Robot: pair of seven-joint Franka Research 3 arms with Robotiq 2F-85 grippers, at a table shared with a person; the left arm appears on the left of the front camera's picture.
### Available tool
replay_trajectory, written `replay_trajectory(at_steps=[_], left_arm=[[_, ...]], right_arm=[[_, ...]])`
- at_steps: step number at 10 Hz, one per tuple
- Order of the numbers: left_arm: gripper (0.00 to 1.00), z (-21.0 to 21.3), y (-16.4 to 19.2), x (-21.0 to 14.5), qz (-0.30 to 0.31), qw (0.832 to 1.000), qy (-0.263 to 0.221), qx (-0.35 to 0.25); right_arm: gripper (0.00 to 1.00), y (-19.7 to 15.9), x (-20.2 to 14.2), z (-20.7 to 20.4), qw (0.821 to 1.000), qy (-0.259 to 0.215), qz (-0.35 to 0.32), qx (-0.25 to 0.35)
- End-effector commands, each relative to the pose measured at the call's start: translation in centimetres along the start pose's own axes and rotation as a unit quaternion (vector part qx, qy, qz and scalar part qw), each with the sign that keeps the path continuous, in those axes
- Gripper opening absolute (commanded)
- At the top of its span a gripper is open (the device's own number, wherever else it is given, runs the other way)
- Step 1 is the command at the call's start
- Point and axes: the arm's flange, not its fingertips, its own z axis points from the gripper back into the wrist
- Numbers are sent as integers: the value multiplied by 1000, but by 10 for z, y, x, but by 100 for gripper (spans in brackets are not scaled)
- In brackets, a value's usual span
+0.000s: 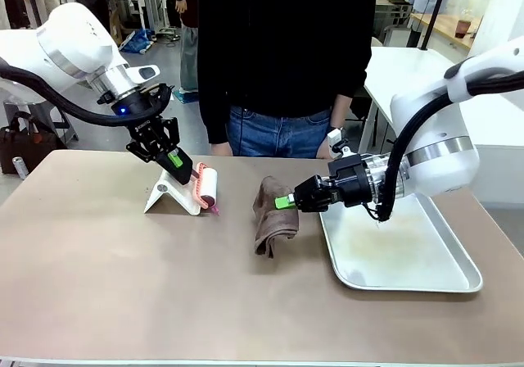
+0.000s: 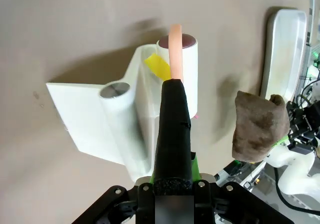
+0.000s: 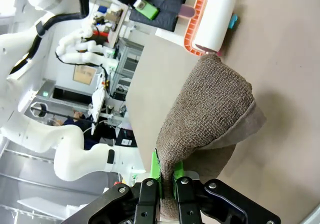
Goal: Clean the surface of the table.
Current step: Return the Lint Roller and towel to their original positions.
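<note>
Left end effector is clamped on the handle of the lint roller, holding it against its white stand on the taupe desk. Right end effector pinches a brown cloth, which hangs down above the desk just beside the silver metal tray. A person stands at the far edge.

My work surface is the large rectangular table with a smooth matte taupe top and a thin pale edge. It lies flat and level before me, spanning the front view from side to side, its near edge along the bottom.
</note>
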Motion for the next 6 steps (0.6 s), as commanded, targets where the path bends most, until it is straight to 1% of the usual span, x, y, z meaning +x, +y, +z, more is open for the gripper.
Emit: replay_trajectory(at_steps=[1, 3, 4, 6], left_arm=[[22, 11, -1, 6, 19, 1000, 10, 13], [22, 22, 2, 11, 31, 999, 36, 2], [22, 25, 7, 15, 38, 999, 36, 0], [22, 28, 10, 15, 33, 999, 43, -4]], right_arm=[[11, 0, 9, -2, 1000, 7, -7, 3], [11, -2, 8, -4, 1000, 11, -7, 4], [11, -4, 8, -5, 1000, 11, -9, 3], [11, -4, 8, -3, 1000, 7, -11, 4]])
